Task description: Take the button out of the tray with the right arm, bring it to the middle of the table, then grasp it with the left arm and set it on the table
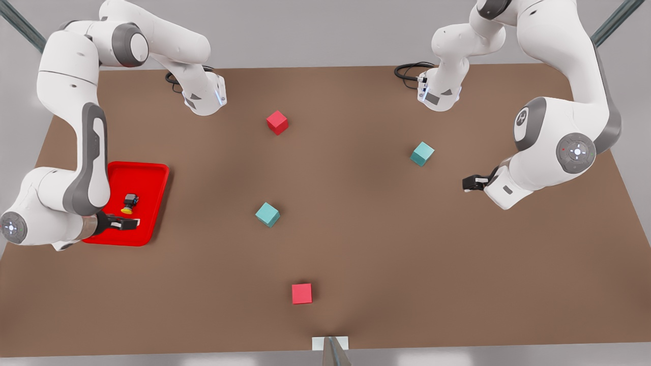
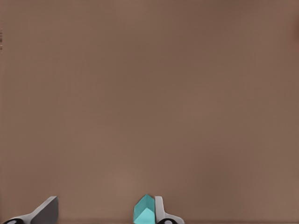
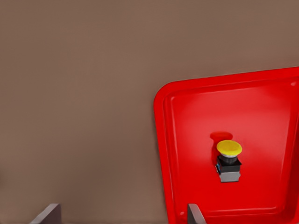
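The button [image 1: 129, 203], yellow cap on a black base, sits inside the red tray [image 1: 147, 193] at the front view's left. My right gripper [image 1: 126, 222] hangs over the tray just beside the button, open with nothing between its fingers. From the right wrist, the button [image 3: 229, 158] and the tray [image 3: 196, 121] lie off to one side of the open right gripper [image 3: 120, 215]. At the front view's right, my left gripper [image 1: 470, 183] waits open above the brown table [image 1: 356, 244], a little way from a teal cube [image 1: 422, 153]. That teal cube [image 2: 145, 210] shows by one finger of the left gripper [image 2: 103, 214].
Two red cubes [image 1: 277, 122] [image 1: 301, 294] and another teal cube [image 1: 267, 214] are spread around the table's middle. Both arm bases stand along the far edge. A small white bracket [image 1: 330, 343] sits at the near edge.
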Tool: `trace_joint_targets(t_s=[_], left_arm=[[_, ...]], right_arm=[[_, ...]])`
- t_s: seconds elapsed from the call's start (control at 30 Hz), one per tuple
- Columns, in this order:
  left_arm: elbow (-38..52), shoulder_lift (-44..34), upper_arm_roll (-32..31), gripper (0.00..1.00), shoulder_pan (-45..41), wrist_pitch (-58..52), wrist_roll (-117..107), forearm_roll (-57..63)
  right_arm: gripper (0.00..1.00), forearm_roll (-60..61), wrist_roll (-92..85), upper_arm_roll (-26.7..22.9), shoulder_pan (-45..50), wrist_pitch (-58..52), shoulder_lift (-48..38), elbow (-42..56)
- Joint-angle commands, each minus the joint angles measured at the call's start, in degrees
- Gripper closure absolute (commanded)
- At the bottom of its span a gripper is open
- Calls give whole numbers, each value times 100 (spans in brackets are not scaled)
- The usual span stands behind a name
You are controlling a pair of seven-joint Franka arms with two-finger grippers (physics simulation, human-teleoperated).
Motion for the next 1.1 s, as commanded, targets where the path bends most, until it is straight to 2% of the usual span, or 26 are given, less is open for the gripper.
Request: trace_joint_targets(t_s=[0.0, 0.07, 0.13, 0.23, 0.27, 0.3, 0.4, 0.47, 0.53, 0.57, 0.77, 1.07], left_arm=[[5, -11, -3, 0, -12, -21, -182, 15], [5, -3, -21, 0, -64, -21, -191, 32], [93, -55, -21, 0, -21, -74, -182, 67], [251, -90, -21, 0, 6, -179, -182, 59], [286, -73, -21, 0, -20, -267, -182, 50], [286, -64, -12, 0, -56, -285, -191, 59], [286, -55, -3, 0, -3, -276, -191, 67], [269, -55, 23, 0, -3, -285, -182, 50], [277, -47, 32, 0, -3, -276, -182, 59], [277, -47, 32, 0, -3, -285, -182, 59], [269, -29, 40, 0, 6, -276, -165, 67], [269, -20, 32, 0, -12, -285, -182, 67]], right_arm=[[0, -27, 13, -24, -130, -12, -6, -128], [0, -211, 13, -15, -112, 50, -191, -417], [0, -220, 13, -24, -183, 727, -824, -1508], [0, -440, 4, 20, -156, 858, -868, -1534], [0, -624, 4, 29, -183, 1095, -1148, -1823], [0, -633, 4, 38, -279, 1772, -1553, -2527], [0, -651, -5, 99, -481, 2440, -1905, -3063], [0, -651, -23, 635, -1113, 2774, -2090, -3476], [0, -660, -585, 2120, -2932, 3495, -2063, -4030], [0, -668, -936, 2314, -3224, 3460, -1940, -3987], [0, -2347, -1385, 2358, -3443, 3460, -1193, -3934], [0, -2373, -796, 2358, -3540, 3794, -912, -3960]])
